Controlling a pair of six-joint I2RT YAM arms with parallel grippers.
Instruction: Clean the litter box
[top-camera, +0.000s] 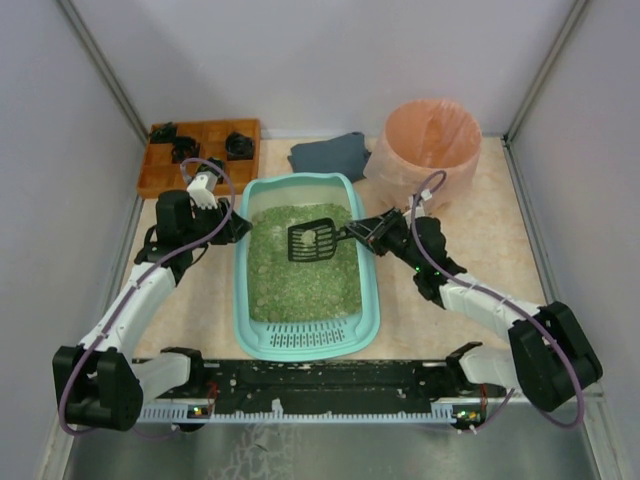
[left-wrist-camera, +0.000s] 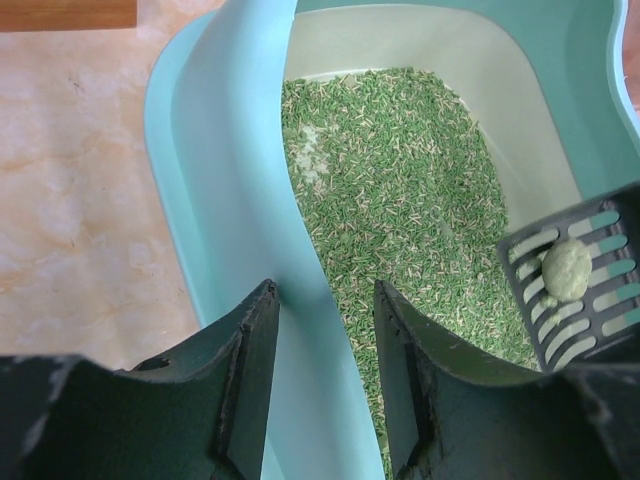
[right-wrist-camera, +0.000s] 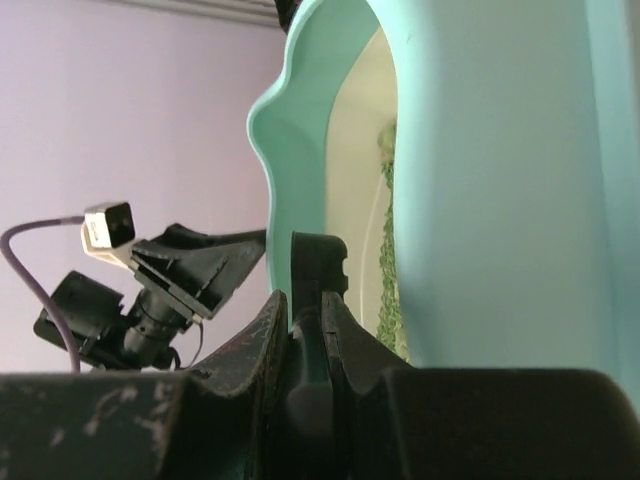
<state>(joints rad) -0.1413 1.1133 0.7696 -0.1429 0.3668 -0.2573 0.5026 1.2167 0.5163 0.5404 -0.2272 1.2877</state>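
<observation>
One clump (top-camera: 309, 237) rides the scoop (top-camera: 323, 250) clamped by the right gripper (top-camera: 362, 232) over the box (top-camera: 243, 290), bin (top-camera: 432, 140) past its far-right corner, left gripper (top-camera: 240, 225) pinching its rim.

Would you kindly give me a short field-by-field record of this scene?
litter box: mid-table, green litter inside, grille at near end
scoop: over the litter, carrying one clump
right gripper: shut on the scoop
left gripper: fingers straddle the box's left wall; grip unclear
behind: bin with pink bag, dark cloth, wooden tray
</observation>
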